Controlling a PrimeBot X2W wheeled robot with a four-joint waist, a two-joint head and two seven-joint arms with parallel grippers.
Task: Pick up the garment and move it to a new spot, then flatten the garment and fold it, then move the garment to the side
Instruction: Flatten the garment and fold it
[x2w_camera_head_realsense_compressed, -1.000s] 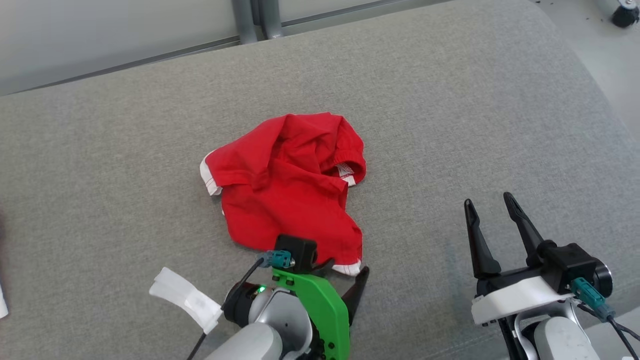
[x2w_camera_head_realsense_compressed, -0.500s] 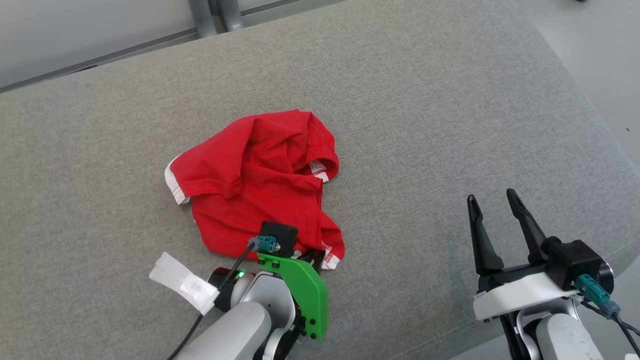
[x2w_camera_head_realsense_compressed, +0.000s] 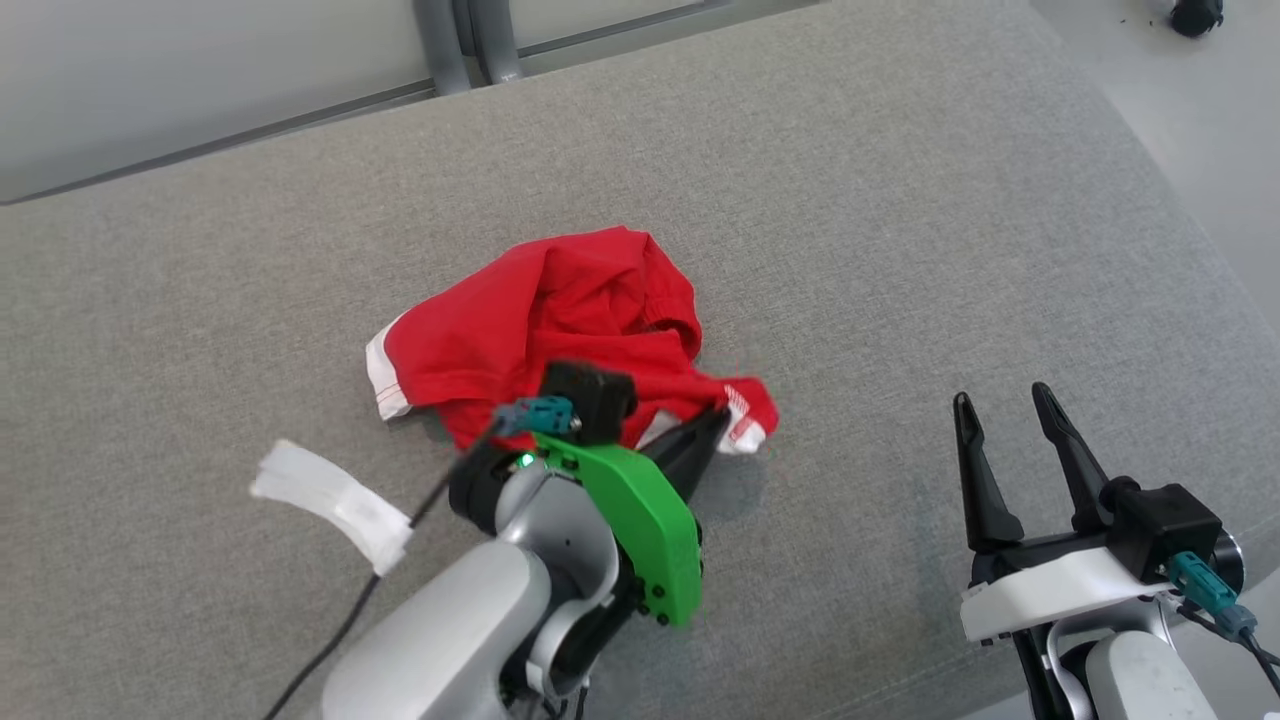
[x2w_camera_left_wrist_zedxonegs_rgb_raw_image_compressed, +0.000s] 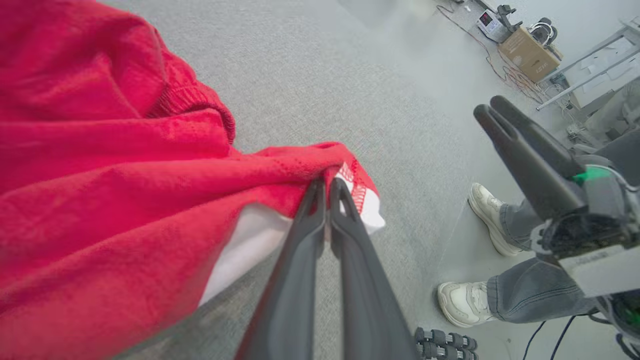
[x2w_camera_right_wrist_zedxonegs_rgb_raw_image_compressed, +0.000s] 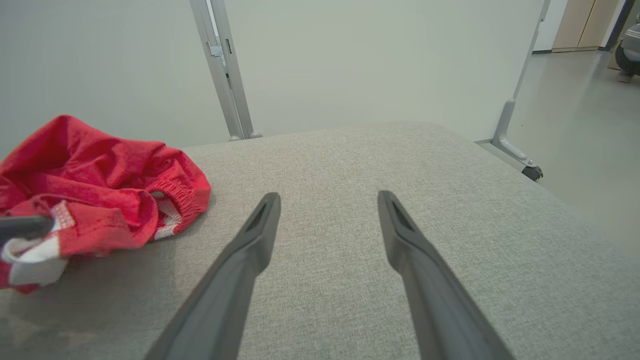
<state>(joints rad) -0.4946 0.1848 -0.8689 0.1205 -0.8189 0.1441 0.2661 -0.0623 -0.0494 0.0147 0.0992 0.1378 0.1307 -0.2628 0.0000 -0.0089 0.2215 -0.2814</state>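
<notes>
On the grey cushion (x2w_camera_head_realsense_compressed: 900, 250) the red garment (x2w_camera_head_realsense_compressed: 560, 310) is lying bunched mid-surface, trailing far-left from its near-right hem (x2w_camera_head_realsense_compressed: 742, 428), which the left gripper (x2w_camera_head_realsense_compressed: 720, 415) is pinching tight, while the right gripper (x2w_camera_head_realsense_compressed: 1002, 398) is hovering wide open and empty, well to the right.

Support: a padded surface (x2w_camera_head_realsense_compressed: 900, 200) covered in grey woven fabric, its far right corner rounded. Lying directly on it: one red garment (x2w_camera_head_realsense_compressed: 560, 310), crumpled in a heap near the middle, well clear of every edge. White trim shows at its left hem and at the corner jutting to the right. A faint shadow falls on the cover beneath that corner
</notes>
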